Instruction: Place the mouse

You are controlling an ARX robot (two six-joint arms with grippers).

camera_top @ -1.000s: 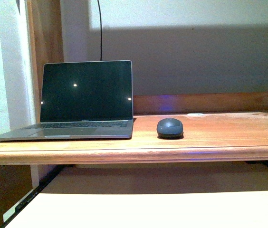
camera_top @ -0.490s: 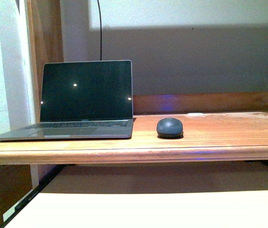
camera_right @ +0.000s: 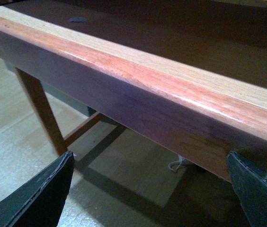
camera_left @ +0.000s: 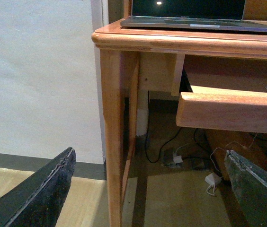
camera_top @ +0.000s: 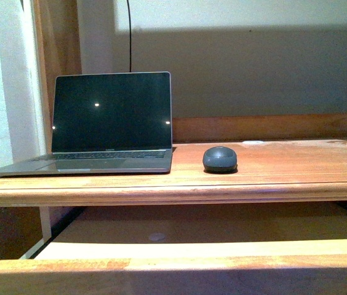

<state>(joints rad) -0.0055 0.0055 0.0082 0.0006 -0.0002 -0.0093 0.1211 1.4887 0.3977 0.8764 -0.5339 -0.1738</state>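
Observation:
The mouse (camera_top: 219, 159), a small dark grey dome, rests on the wooden desk (camera_top: 284, 178), just right of the laptop. Neither arm appears in the front view. My left gripper (camera_left: 150, 189) is open and empty, low beside the desk's front left leg (camera_left: 111, 142), far below the mouse. My right gripper (camera_right: 150, 189) is also open and empty, under and in front of the pulled-out drawer's front board (camera_right: 138, 90). The mouse does not show in either wrist view.
An open laptop (camera_top: 109, 123) with a dark screen stands on the desk's left part. The drawer (camera_top: 179, 267) below the desktop is pulled out, with a small round disc (camera_top: 156, 236) inside. Cables and adapters (camera_left: 190, 158) lie on the floor under the desk.
The drawer has gone in away from me and its front board now fills the bottom of the front view. The view has shifted slightly. The mouse and laptop stay in place.

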